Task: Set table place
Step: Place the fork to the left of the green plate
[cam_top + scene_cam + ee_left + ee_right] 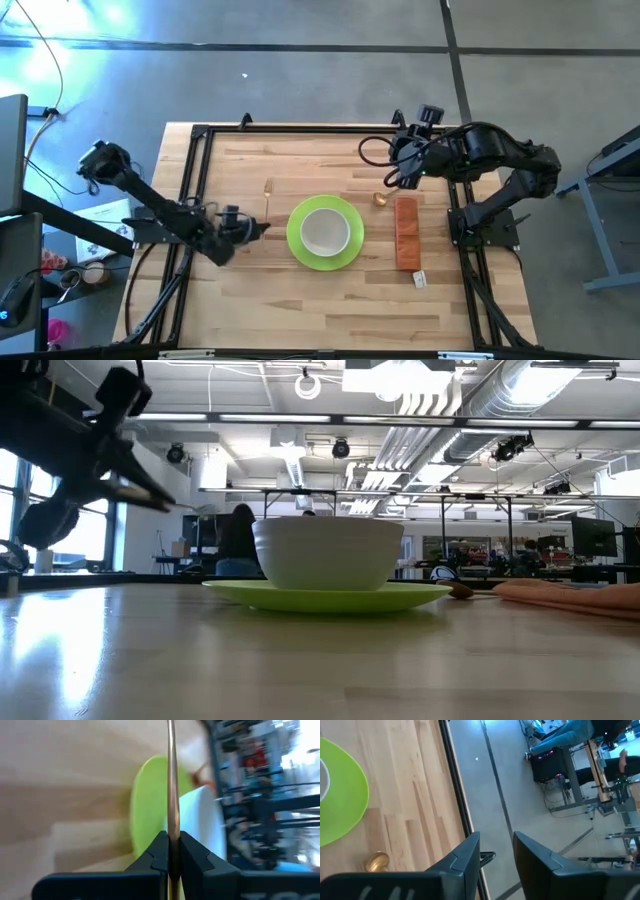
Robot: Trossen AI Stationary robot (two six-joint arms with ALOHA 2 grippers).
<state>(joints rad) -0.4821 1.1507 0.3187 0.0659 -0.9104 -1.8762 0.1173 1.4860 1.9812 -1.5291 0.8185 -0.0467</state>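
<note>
One lime-green plate [325, 235] sits mid-table [300, 300] carrying one white bowl [325, 231]. One gold spoon [381, 199] lies just beside one orange-brown strip [406, 232]. The left gripper [262, 228], left of the plate, is clamped on one thin gold fork [171, 790]. The right gripper [496, 851], fingers apart, hovers near the far right edge. Grey floor surrounds the wood.

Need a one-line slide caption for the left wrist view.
Left gripper shut on thin gold fork, aimed toward lime-green round plate holding white bowl.
</note>
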